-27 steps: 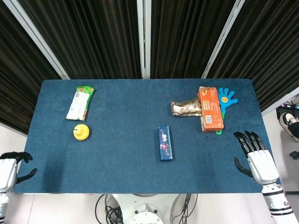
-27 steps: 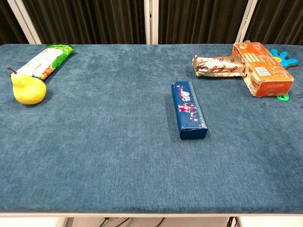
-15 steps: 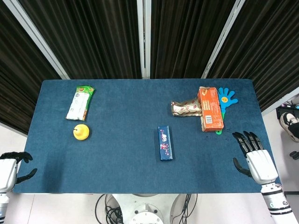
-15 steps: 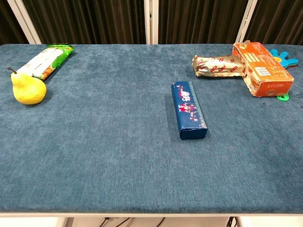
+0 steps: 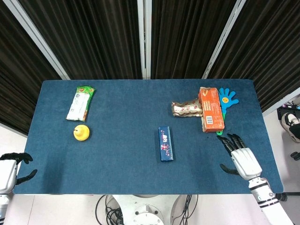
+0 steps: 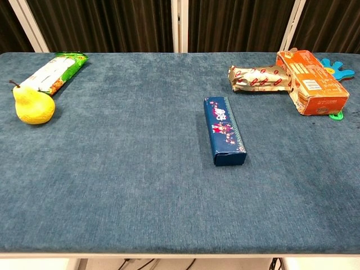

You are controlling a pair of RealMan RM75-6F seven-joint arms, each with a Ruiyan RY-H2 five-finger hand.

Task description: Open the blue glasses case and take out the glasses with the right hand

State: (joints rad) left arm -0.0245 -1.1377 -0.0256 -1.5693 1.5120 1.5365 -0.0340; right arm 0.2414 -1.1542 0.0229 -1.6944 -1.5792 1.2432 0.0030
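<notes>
- While my left hand (image 5: 8, 172) sits where it was off the near left corner of the dark blue cloth-covered table (image 5: 122, 108), my right hand (image 5: 243, 160) has slid inward from the right edge and now hangs over the cloth, near the orange cardboard box (image 5: 210, 109).
- My right fingers (image 5: 230, 142) are spread apart and hold nothing.
- My left fingers are dark and curled around nothing that I can see; the chest view shows neither hand.
- Nothing on the table has shifted.
- The long blue rectangular glasses case (image 5: 165, 143) with a printed picture on its lid lies closed and flat near the table's middle, well apart from my right hand.
</notes>
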